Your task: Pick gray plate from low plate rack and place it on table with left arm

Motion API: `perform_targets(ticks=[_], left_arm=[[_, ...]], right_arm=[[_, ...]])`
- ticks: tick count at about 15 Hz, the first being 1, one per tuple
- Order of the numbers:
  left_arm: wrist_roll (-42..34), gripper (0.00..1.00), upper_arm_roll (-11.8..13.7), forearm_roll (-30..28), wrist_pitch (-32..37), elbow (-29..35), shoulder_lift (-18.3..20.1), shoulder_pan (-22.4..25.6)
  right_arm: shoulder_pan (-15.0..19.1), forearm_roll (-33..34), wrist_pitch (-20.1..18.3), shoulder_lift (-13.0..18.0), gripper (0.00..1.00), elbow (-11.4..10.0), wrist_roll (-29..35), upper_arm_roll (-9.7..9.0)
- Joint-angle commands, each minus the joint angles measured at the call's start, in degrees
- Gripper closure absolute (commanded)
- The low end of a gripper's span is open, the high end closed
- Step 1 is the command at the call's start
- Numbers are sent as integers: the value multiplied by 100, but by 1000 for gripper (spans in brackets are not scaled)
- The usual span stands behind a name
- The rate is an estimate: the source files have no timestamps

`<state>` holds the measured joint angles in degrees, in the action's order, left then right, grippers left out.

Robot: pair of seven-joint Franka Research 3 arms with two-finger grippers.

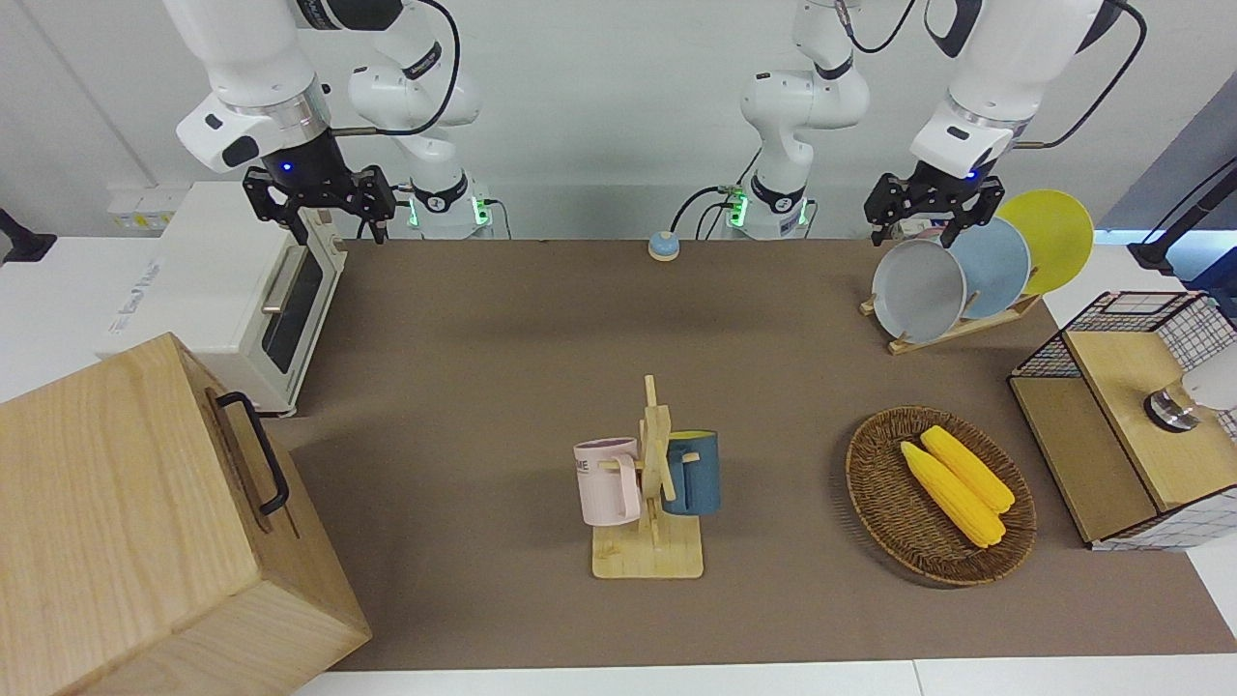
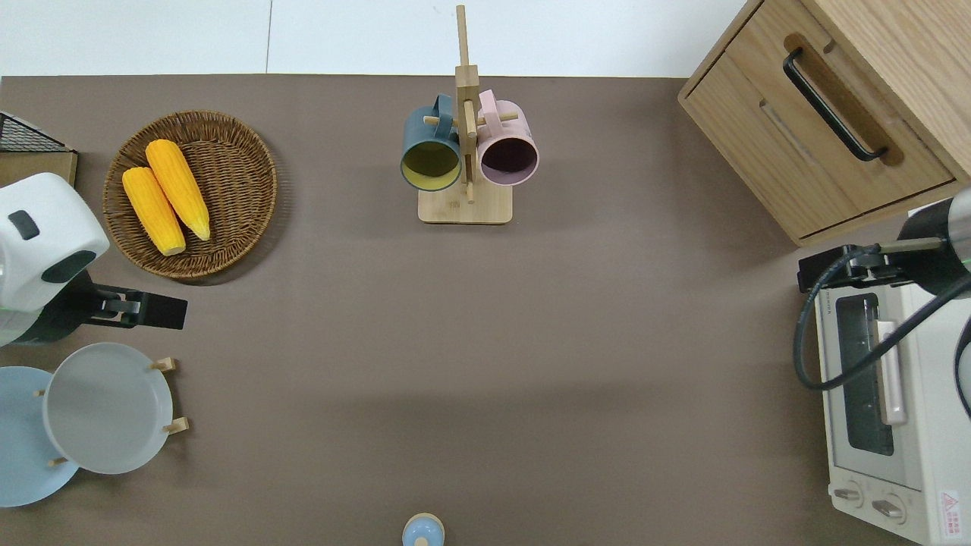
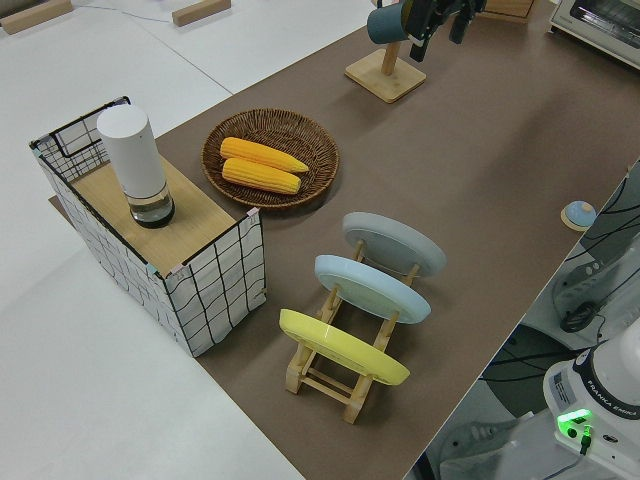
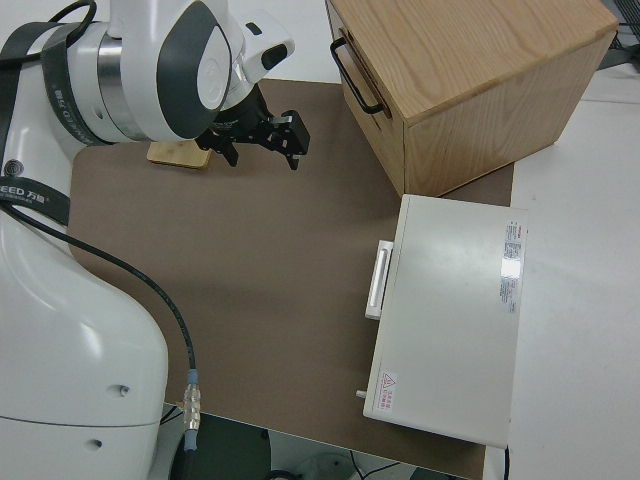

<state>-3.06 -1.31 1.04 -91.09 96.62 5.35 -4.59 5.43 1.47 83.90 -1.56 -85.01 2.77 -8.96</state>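
The gray plate leans in the slot of the low plate rack that is farthest from the robots, at the left arm's end of the table. My left gripper hangs open in the air with nothing between its fingers. The overhead view puts it over bare tabletop between the gray plate and the wicker basket, a little farther from the robots than the plate's rim. The right arm is parked, its gripper open.
A light-blue plate and a yellow plate fill the rack's other slots. A wicker basket holds two corn cobs. A mug tree, a wire crate, a toaster oven and a wooden cabinet ring the table.
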Motion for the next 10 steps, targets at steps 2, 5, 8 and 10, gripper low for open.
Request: perform_targets(ticks=[2,5,8,10], left_arm=[[-46,0,78,19,21,-38,-7,-51],[-19,0,78,28,38,-38,-7,-68],[-28,0,78,28,47,-21,1,-68],[-28,0,78,28,73,5,10,-68]], right_arm=[[-42,-15,-5,-2,17,37,22,34],[-42,-15,-14,-2,17,37,22,34],[-42,-15,-5,-2,17,37,22,34],[-42,-15,-5,-2,17,37,22,34]])
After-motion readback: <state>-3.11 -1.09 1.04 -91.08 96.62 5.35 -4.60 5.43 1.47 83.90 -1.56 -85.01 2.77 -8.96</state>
